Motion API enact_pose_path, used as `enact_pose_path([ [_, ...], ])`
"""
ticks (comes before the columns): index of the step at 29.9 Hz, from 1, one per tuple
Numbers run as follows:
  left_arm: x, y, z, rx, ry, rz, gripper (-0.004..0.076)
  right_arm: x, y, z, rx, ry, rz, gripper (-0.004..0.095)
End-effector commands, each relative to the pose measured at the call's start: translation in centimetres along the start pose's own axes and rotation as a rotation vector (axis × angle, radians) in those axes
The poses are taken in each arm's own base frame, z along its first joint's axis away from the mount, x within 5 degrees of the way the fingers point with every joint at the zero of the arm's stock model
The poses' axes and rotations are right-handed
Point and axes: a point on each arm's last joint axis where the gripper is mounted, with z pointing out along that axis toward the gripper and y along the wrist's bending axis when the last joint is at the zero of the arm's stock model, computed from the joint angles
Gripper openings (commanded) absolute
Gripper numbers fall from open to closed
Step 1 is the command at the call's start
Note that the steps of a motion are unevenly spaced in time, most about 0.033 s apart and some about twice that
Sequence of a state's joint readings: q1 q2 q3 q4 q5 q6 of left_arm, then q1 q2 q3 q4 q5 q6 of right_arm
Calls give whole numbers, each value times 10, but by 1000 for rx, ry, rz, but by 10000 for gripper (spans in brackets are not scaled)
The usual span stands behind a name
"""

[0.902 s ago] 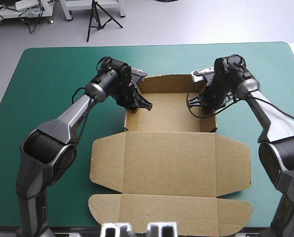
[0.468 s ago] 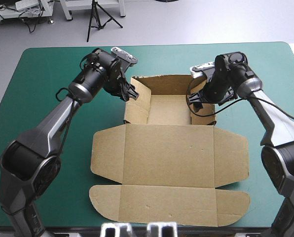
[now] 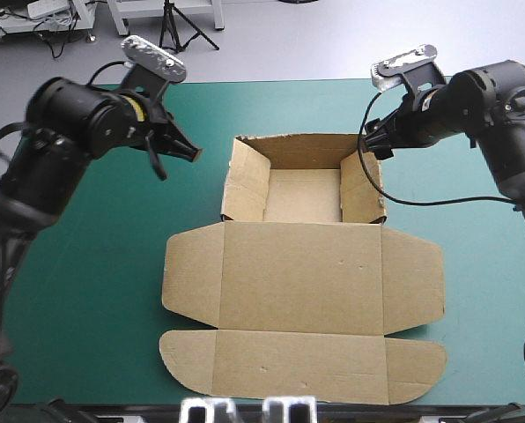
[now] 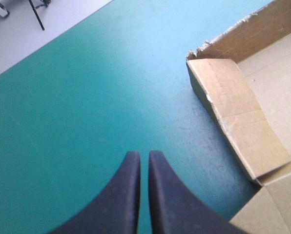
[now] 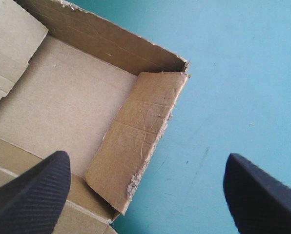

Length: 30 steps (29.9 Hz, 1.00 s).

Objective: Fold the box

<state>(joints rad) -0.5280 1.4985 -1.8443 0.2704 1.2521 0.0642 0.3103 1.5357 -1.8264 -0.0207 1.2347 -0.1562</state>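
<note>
Teal-green cover (image 3: pixel 86 264) all round the box (image 3: pixel 302 273) at mid-table, tray walls up, lid flat. Left gripper (image 4: pixel 144 157) aloft left of the tray, fingers together, empty; right gripper (image 5: pixel 146 157) aloft by the right wall, spread wide, empty.

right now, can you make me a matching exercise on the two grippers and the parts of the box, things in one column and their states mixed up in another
Column one
1. left gripper
2. right gripper
3. tray walls
4. lid

Column two
a. raised upright
b. lying flat on the teal-green cover
c. shut
d. open, wide apart

Pairs: 1-c, 2-d, 3-a, 4-b
</note>
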Motion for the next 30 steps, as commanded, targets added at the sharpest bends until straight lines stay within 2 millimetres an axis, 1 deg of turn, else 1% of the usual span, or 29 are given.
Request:
enact_pose_path([
  [1,30,8,-48,-8,-27,-7,-2,1,-1,-33,23,-63,-13,797],
  [2,38,8,-51,-6,-16,-4,-2,1,-1,-33,23,-63,-13,797],
  [4,62,3,-50,5,31,2,-2,0,-1,-25,20,-47,-5,797],
  [8,107,-9,-33,41,159,26,-2,-3,0,1,0,10,4,797],
  [10,127,-15,-23,46,211,17,-2,-2,-3,21,-2,60,22,797],
  [12,141,-20,-14,51,248,13,-2,0,-7,41,-10,108,51,797],
  [16,164,-27,0,54,307,-25,-2,8,-21,88,-45,215,131,796],
  [18,171,-30,4,54,327,-49,-2,12,-27,105,-72,250,167,791],
  [20,174,-31,6,53,337,-69,-2,14,-27,122,-97,284,188,787],
  [22,174,-31,6,53,337,-71,-2,17,-26,136,-110,312,194,760],
  [24,172,-31,6,53,319,-72,-2,19,-25,149,-134,338,207,699],
  [26,171,-31,7,54,306,-72,-2,22,-24,160,-146,362,213,609],
  [27,170,-31,7,57,300,-74,-3,23,-23,164,-149,371,213,580],
  [28,170,-31,7,58,298,-74,-3,25,-23,170,-154,384,210,515],
  [30,170,-31,7,58,294,-74,-6,27,-23,178,-158,402,208,451],
])
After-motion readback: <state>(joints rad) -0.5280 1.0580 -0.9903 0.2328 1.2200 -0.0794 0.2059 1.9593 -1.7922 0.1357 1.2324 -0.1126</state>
